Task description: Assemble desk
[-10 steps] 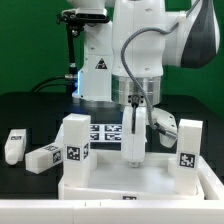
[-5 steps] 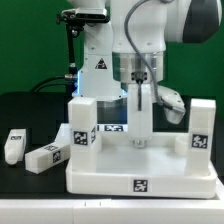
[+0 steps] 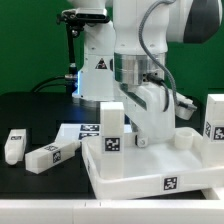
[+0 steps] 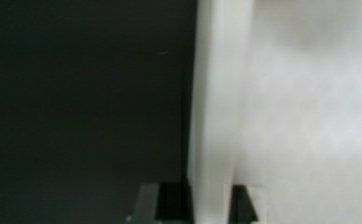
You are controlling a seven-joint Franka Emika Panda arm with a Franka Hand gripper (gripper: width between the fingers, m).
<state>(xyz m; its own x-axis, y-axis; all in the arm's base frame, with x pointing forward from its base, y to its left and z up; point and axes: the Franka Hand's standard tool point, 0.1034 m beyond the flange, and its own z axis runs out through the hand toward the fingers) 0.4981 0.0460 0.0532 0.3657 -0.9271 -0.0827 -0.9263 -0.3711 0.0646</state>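
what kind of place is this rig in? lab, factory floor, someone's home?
Most likely a robotics lab bench: a black table before a green backdrop, a fixed marker board lying on it, and square tags on the desk top and the loose leg blocks.

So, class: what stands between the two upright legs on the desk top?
The gripper, down in the desk top, stands between the leg on the exterior view's left and the leg on its right; that view shows it.

Black table, marker board flat on it, green wall behind, dark stand upright at back.
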